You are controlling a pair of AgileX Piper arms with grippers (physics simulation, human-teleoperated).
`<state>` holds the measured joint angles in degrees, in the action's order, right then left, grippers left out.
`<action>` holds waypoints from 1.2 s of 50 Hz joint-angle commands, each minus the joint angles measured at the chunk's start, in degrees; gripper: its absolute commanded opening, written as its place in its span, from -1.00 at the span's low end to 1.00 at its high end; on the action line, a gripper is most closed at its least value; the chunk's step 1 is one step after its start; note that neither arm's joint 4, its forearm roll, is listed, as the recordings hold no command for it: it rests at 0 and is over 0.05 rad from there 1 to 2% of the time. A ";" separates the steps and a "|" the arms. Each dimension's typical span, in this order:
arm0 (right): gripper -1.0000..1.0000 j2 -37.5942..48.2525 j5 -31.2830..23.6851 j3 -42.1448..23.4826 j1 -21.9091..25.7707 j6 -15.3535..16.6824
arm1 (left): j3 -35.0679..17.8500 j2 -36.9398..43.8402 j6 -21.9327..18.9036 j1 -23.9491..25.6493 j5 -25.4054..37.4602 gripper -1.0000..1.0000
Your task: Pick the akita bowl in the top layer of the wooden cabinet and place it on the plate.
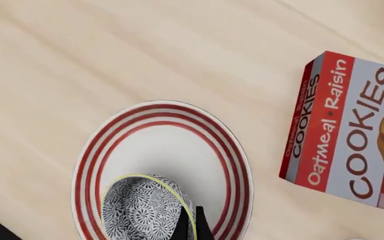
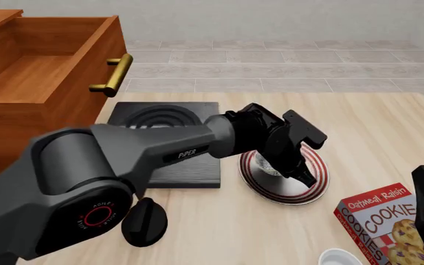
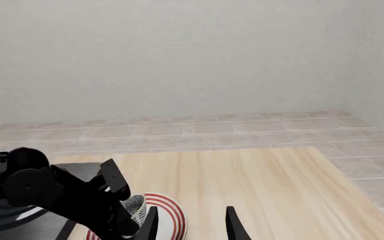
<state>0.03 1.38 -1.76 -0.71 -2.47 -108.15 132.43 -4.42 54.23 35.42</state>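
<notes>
The akita bowl (image 1: 145,207), dark with a fine white pattern, hangs tilted low over the left part of the plate (image 1: 165,145), which is white with red rings. My left gripper (image 1: 192,226) is shut on the bowl's rim, one finger on each side of the wall. In the front view the left gripper (image 2: 277,164) covers most of the bowl (image 2: 260,163) above the plate (image 2: 300,185). The wooden cabinet (image 2: 20,132) stands at the left, its top layer (image 2: 42,74) pulled out and showing a bare floor. My right gripper (image 3: 192,227) is open, off to the right of the plate (image 3: 172,212).
A black stove (image 2: 168,118) lies between the cabinet and the plate. An Oatmeal Raisin cookies box (image 2: 385,223) lies at the front right, with a white cup (image 2: 339,258) beside it. The drawer's brass handle (image 2: 112,74) juts out toward the table.
</notes>
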 commanded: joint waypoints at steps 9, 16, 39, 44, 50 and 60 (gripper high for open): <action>1.00 -0.01 0.04 -0.03 -0.02 -0.02 | 0.40 0.34 1.19 1.03 -0.80 -1.00; 1.00 -0.01 0.09 -0.02 0.01 -0.01 | -0.24 0.50 1.96 1.43 0.03 1.00; 1.00 -0.02 0.16 -0.07 0.03 0.22 | -1.00 -0.32 3.01 3.25 1.11 1.00; 1.00 -0.02 0.18 -0.06 0.02 0.25 | -1.27 -0.65 3.14 3.53 1.43 1.00; 1.00 -0.01 0.21 -0.07 0.06 0.28 | -2.24 -1.20 2.51 3.34 2.43 1.00; 1.00 -0.01 0.34 -0.08 0.16 0.54 | -2.29 -2.41 1.98 3.07 3.16 1.00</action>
<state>0.01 1.63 -1.84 -0.64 -2.12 -110.04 131.04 -2.04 57.36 37.74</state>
